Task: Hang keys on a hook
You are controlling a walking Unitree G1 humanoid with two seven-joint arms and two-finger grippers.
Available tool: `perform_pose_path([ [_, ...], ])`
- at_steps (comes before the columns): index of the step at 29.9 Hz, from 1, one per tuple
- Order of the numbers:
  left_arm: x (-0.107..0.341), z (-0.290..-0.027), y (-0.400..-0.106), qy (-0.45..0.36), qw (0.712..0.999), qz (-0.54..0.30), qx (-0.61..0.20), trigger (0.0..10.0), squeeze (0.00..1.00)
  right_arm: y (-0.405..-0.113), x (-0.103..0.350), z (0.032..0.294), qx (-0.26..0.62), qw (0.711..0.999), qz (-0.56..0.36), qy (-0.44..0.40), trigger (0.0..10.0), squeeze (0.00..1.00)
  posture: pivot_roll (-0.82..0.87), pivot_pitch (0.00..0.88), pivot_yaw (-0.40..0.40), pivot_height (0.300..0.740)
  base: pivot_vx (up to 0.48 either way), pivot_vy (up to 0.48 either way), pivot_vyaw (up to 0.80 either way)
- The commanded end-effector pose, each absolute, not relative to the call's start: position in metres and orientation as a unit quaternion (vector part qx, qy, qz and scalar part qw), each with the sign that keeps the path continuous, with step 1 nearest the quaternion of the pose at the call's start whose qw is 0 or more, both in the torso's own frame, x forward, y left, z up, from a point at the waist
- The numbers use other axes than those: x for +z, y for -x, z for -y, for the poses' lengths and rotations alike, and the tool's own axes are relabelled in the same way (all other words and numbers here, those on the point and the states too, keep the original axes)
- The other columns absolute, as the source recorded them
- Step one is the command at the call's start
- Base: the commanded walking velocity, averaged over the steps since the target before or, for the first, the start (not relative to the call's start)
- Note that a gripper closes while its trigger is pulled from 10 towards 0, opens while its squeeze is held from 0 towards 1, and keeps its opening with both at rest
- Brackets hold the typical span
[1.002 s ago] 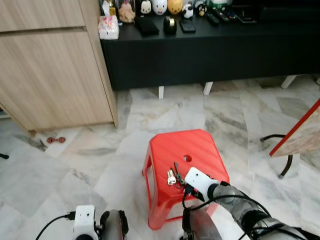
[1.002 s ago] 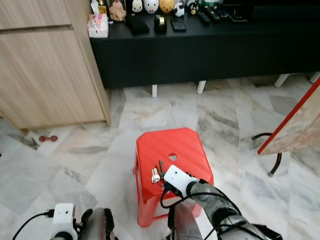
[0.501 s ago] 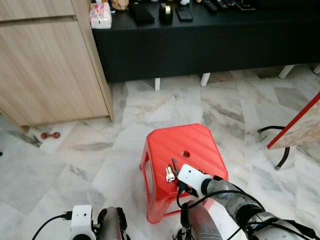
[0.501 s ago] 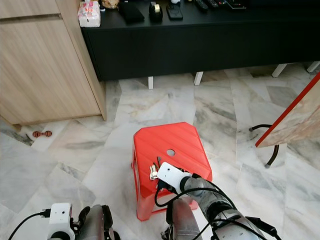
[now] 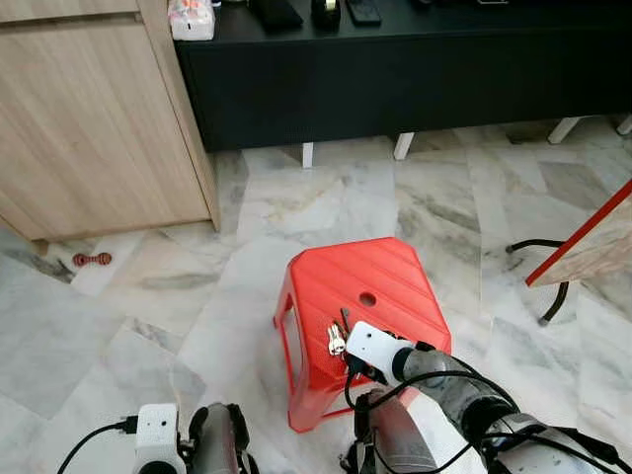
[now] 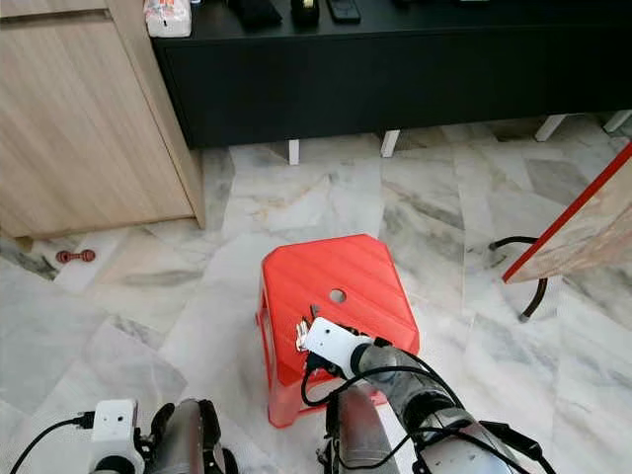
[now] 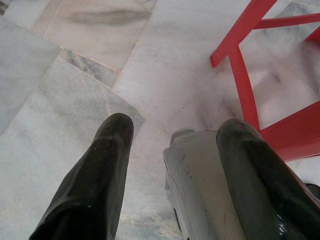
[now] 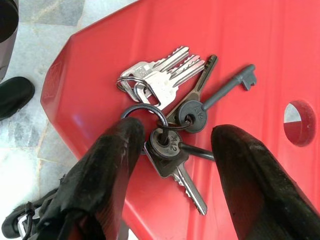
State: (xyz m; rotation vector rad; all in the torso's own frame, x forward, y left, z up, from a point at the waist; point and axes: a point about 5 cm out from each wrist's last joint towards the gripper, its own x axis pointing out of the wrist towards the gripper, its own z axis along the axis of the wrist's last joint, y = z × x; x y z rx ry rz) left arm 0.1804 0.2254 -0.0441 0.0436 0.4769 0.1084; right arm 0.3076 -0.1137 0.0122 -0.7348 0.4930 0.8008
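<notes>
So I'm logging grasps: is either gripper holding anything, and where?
Nothing held. The right gripper has open jaws straddling the keys on the stool.

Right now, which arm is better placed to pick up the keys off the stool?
Right. The right gripper hangs open over the keys on the red stool, fingers either side. The left gripper hangs low beside it, over the floor.

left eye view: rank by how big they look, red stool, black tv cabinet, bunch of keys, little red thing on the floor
Largest to smallest:
1. black tv cabinet
2. red stool
3. bunch of keys and little red thing: alike, too close to rank; the red one also lies farther from the camera.
</notes>
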Motion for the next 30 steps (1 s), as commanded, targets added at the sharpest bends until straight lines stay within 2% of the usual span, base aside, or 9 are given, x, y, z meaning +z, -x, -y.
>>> perform_pose_path([
  [1, -0.0974, -0.1924, -0.0900, 0.020, 0.905, -0.424, 0.017, 10.0, 0.00, -0.2975, 0.0006, 0.1181, 0.385, 0.814, -0.261, 0.349, 10.0, 0.00, 0.14, 0.292, -0.119, 0.608, 0.000, 0.000, 0.00],
  [2, -0.0977, -0.1921, -0.0893, 0.019, 0.904, -0.426, 0.016, 10.0, 0.00, -0.2973, 0.0000, 0.1190, 0.382, 0.813, -0.263, 0.353, 8.9, 0.00, 0.13, 0.294, -0.120, 0.608, 0.000, 0.000, 0.00],
  [3, -0.0977, -0.1920, -0.0891, 0.019, 0.904, -0.426, 0.016, 10.0, 0.00, -0.2975, -0.0001, 0.1193, 0.379, 0.814, -0.264, 0.353, 5.0, 0.00, 0.13, 0.294, -0.120, 0.608, 0.000, 0.000, 0.00],
  [4, -0.0977, -0.1920, -0.0891, 0.019, 0.904, -0.426, 0.016, 10.0, 0.00, -0.2975, -0.0001, 0.1193, 0.379, 0.814, -0.264, 0.353, 5.0, 0.00, 0.13, 0.294, -0.120, 0.608, 0.000, 0.000, 0.00],
  [5, -0.0978, -0.1918, -0.0891, 0.019, 0.904, -0.427, 0.016, 10.0, 0.00, -0.2977, 0.0000, 0.1198, 0.376, 0.816, -0.265, 0.351, 1.9, 0.00, 0.13, 0.294, -0.121, 0.608, 0.000, 0.000, 0.00],
  [6, -0.0979, -0.1917, -0.0891, 0.019, 0.904, -0.427, 0.017, 10.0, 0.00, -0.2978, -0.0002, 0.1201, 0.375, 0.815, -0.266, 0.354, 0.0, 0.00, 0.13, 0.294, -0.121, 0.608, 0.000, 0.000, 0.00],
  [30, -0.1006, -0.1931, -0.0917, 0.019, 0.898, -0.439, 0.023, 10.0, 0.00, -0.3039, 0.0050, 0.1169, 0.353, 0.830, -0.257, 0.346, 0.0, 0.00, 0.13, 0.268, -0.124, 0.608, 0.000, 0.000, 0.00],
])
